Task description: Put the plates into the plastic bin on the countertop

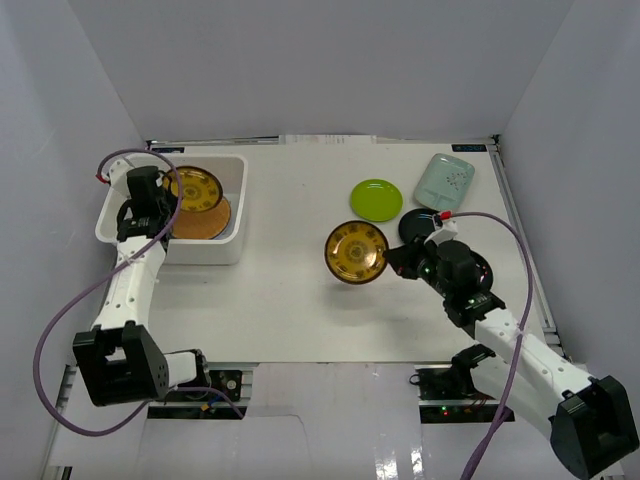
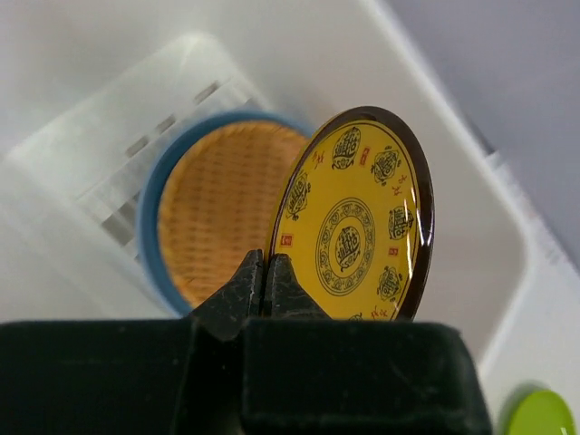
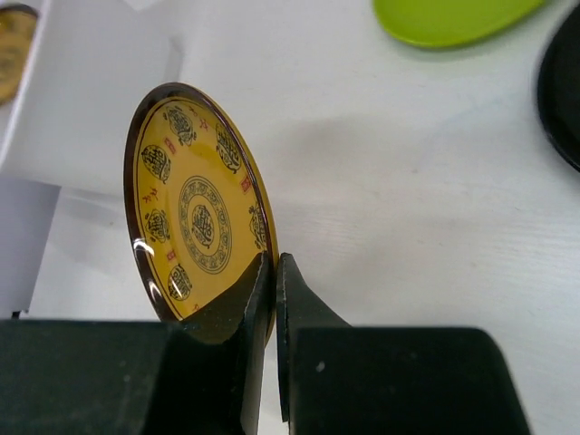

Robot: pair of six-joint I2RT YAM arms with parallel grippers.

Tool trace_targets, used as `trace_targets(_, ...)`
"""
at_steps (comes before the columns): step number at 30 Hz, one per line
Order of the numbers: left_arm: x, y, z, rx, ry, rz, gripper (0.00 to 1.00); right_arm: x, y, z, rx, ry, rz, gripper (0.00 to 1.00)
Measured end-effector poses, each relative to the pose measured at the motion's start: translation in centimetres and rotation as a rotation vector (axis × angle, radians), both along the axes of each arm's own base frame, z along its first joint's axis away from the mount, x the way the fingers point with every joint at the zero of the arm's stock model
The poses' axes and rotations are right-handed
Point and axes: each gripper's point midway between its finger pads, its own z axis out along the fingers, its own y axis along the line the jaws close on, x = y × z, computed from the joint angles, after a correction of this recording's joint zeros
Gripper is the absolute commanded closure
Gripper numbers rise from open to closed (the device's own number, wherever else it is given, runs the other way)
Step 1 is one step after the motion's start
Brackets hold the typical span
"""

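Observation:
My left gripper [image 2: 265,272] is shut on the rim of a brown-and-gold patterned plate [image 2: 358,222] and holds it tilted above the white plastic bin [image 1: 110,215]. In the bin lies a tan woven plate [image 2: 222,208] on a light blue plate [image 2: 152,195]. My right gripper [image 3: 275,272] is shut on the rim of a second brown-and-gold plate [image 3: 195,195], lifted over the countertop [image 1: 290,290] mid-table. On the countertop rest a lime green plate [image 1: 376,199], a glossy black plate [image 1: 415,226] and a pale mint rectangular plate [image 1: 445,181].
Pale grey walls [image 1: 320,70] close in the table on three sides. The bin stands at the far left by the left wall. A purple cable [image 1: 50,340] loops beside the left arm, another [image 1: 510,390] runs along the right arm.

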Motion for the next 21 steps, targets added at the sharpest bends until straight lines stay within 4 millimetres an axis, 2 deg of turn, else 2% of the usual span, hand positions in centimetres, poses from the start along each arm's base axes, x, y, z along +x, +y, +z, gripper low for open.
trace_targets(3,-0.7,0.7,-5.2,-0.055,0.123,0.029,1.0,0.3,2.5,2.7,0.007,-0.04,0.068,0.92)
trace_targets(5,-1.0,0.7,-7.8,-0.083,0.189,0.037,0.9,0.7,4.3,4.3,-0.004,-0.062,0.108,0.92)
trace_targets(6,-1.2,0.6,-8.6,-0.094,0.209,0.038,0.8,1.0,5.2,5.3,-0.009,-0.077,0.123,0.92)
trace_targets(7,-1.3,0.5,-9.1,-0.102,0.223,0.039,0.53,1.5,6.3,6.4,-0.016,-0.093,0.141,0.92)
trace_targets(8,-1.3,0.5,-9.4,-0.106,0.227,0.041,0.4,2.0,7.6,7.6,-0.019,-0.113,0.158,0.92)
trace_targets(10,-1.0,0.4,-8.9,-0.115,0.199,0.048,0.18,2.9,10.0,9.7,-0.028,-0.15,0.19,0.92)
trace_targets(12,-1.1,0.4,-8.1,-0.123,0.165,0.056,0.02,4.7,12.9,11.9,-0.038,-0.189,0.213,0.92)
trace_targets(16,-1.5,0.1,-5.4,-0.121,0.087,0.039,0.02,7.6,18.1,13.8,-0.062,-0.232,0.253,0.92)
trace_targets(18,-1.8,-0.4,-3.4,-0.121,0.029,0.011,0.02,8.8,20.6,13.9,-0.079,-0.24,0.27,0.92)
trace_targets(21,-2.3,-1.7,0.7,-0.131,-0.093,-0.063,0.02,10.3,23.8,14.0,-0.105,-0.243,0.292,0.92)
